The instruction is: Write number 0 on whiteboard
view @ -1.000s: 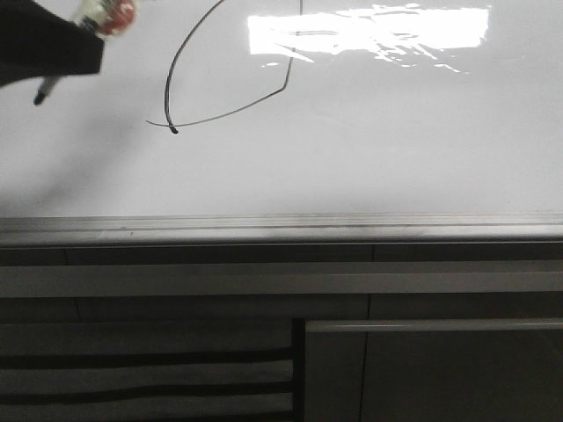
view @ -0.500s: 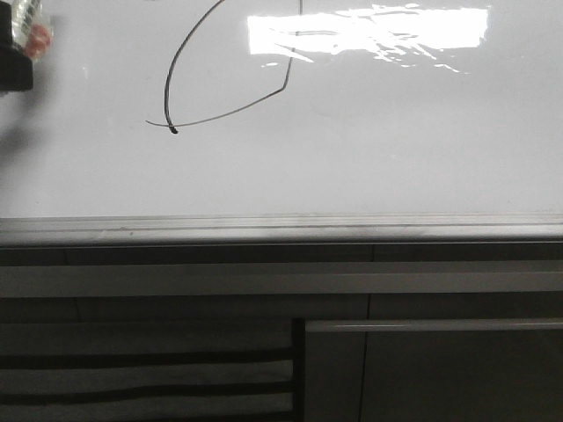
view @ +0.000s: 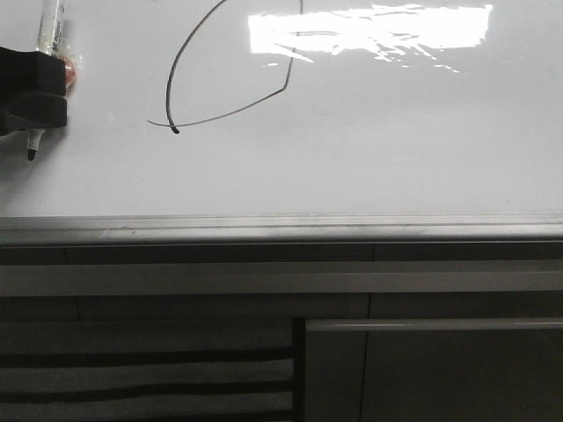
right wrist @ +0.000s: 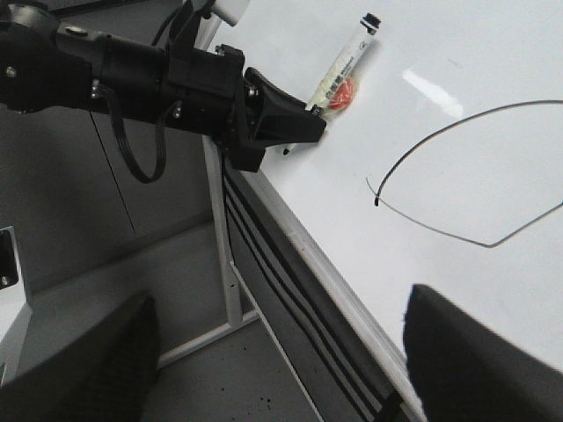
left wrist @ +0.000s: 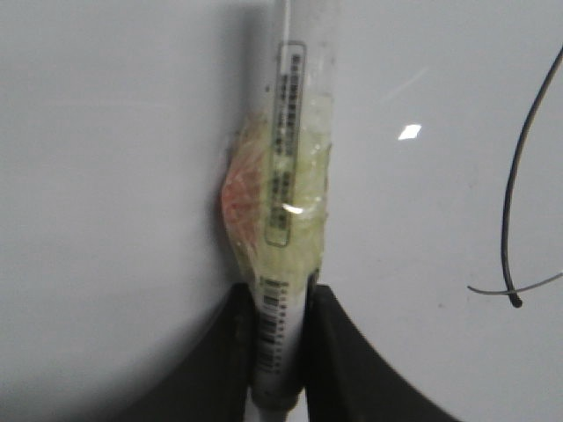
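Nearest, the right tool (right wrist: 273,369) hangs idle with its jaws apart. Beyond, the left tool (view: 35,92) is clamped on the marker (view: 48,53), tip clear of the whiteboard (view: 369,149), leaving the number 0 (view: 229,79) unsmudged.

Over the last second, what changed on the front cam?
The left gripper, shut on the marker, slid out to the left edge, then came back in lower down; the pen now stands nearly upright with its tip pointing down, well left of the number 0. Nothing was picked up or released. The loop, the whiteboard and its bottom rail are unchanged.
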Available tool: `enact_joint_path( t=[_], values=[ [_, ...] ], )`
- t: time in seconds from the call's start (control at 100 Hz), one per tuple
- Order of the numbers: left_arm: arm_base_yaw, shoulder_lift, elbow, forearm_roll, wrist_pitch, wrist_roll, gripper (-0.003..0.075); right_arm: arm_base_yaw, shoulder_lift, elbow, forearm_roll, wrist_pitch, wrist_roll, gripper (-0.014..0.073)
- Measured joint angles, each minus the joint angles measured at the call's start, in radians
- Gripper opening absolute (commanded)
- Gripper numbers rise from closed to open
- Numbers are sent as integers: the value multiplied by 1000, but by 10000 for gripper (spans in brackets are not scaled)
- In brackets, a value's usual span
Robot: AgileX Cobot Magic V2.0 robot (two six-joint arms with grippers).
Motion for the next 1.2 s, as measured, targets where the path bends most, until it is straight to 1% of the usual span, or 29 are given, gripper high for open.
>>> enact_joint_path(
  t=[0.16, 0.31, 0.35, 0.4, 0.45, 0.53, 0.57, 0.6, 0.64, 0.9, 0.94, 0.99, 1.01, 1.02, 1.04, 1.07, 1.08, 1.09, 1.11, 1.12, 1.14, 1.2],
  values=[
    [0, 12, 0, 0, -32, 0, -19, 0, 0, 0, 0, 0, 0, 496],
    [0, 13, 0, -32, -49, 0, -11, 0, 0, 0, 0, 0, 0, 496],
    [-2, 13, -1, -38, -48, 0, 12, 0, 0, 0, 0, 0, 0, 496],
    [-2, 13, -2, -42, -49, 0, 60, 0, 0, 0, 0, 0, 0, 496],
    [-2, 13, -2, -47, -49, 0, 127, 0, 0, 0, 0, 0, 0, 496],
    [-2, 13, -2, -51, -51, -2, 256, 0, 0, 0, 0, 0, 0, 496],
    [-2, 14, -4, -51, -56, -1, 305, 0, 0, 0, 0, 0, 0, 496],
    [-2, 14, -4, -51, -59, -3, 326, 0, 0, 0, 0, 0, 0, 496],
    [-2, 14, -6, -51, -65, -2, 339, 0, 0, 0, 0, 0, 0, 496],
    [-2, 14, -8, -51, -75, -2, 337, 0, 0, 0, 0, 0, 0, 492],
    [-2, 14, -8, -51, -75, -2, 337, 0, 0, 0, 0, 0, 0, 464],
    [-2, 14, -8, -43, -73, -2, 337, 0, 0, 0, 0, 0, 0, 389],
    [-2, 14, -8, -39, -69, -2, 337, 0, 0, 0, 0, 2, 0, 340],
    [-2, 12, -8, -39, -69, -2, 337, 0, 0, 0, 0, 2, 0, 302],
    [-2, 9, -8, -33, -67, -2, 337, 0, -2, 0, 0, 4, 0, 261],
    [-2, 3, -8, -24, -65, -2, 337, 0, -4, 0, 0, 9, 0, 148],
    [-2, 1, -8, -22, -62, -2, 337, 0, -4, 0, 0, 9, 0, 124],
    [-2, 1, -8, -22, -62, -2, 337, 0, -6, 0, 0, 12, 0, 76],
    [-2, -4, -8, -18, -57, -2, 337, 0, -8, 0, 0, 14, 0, 29],
    [-2, -8, -5, -13, -54, -2, 337, 0, -11, 0, 0, 14, 0, -18],
    [-2, -14, -2, -10, -52, -2, 337, 0, -16, 0, 0, 17, 0, -81],
    [0, -32, 11, -5, -28, -2, 337, 0, -33, 4, -2, 18, 0, -65]
  ],
)
